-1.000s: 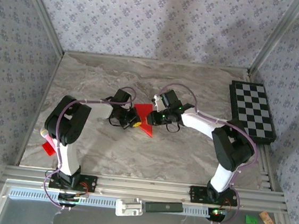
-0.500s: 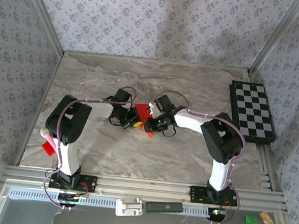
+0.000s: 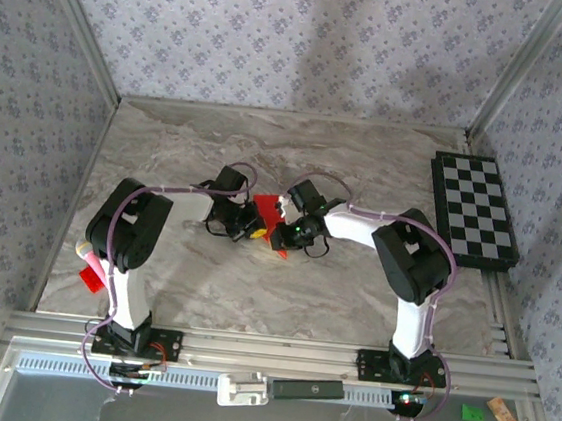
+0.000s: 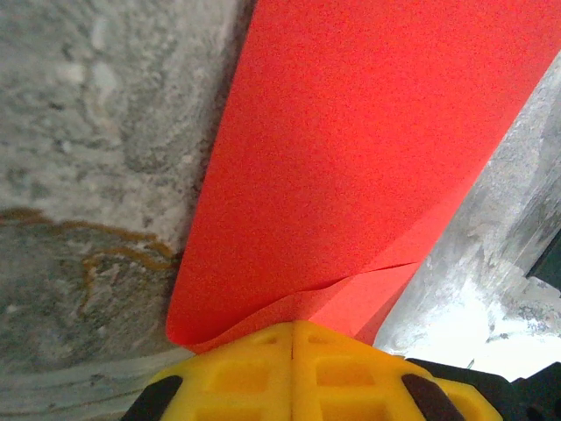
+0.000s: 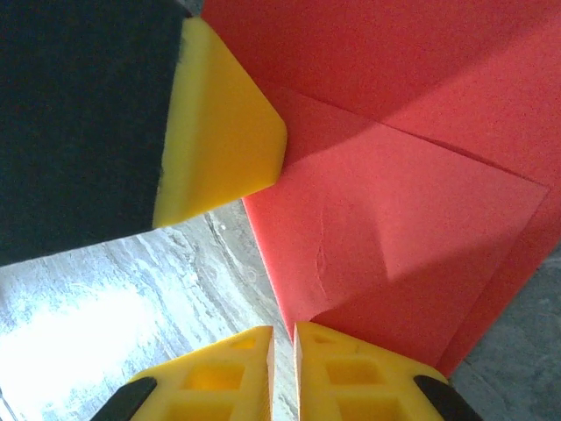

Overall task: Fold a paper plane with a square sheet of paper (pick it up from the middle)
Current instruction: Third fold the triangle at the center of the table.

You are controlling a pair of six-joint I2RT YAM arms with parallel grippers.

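Top external: chequered board, right of paper

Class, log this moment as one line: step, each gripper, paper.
step: mid-fold | left gripper: shut, tips against red paper | right gripper: nearly shut at paper's corner | red paper: folded, on table

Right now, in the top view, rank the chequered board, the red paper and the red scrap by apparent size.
Largest: the board.
Next: the paper, partly covered, so its full extent is unsure.
Smallest: the scrap.
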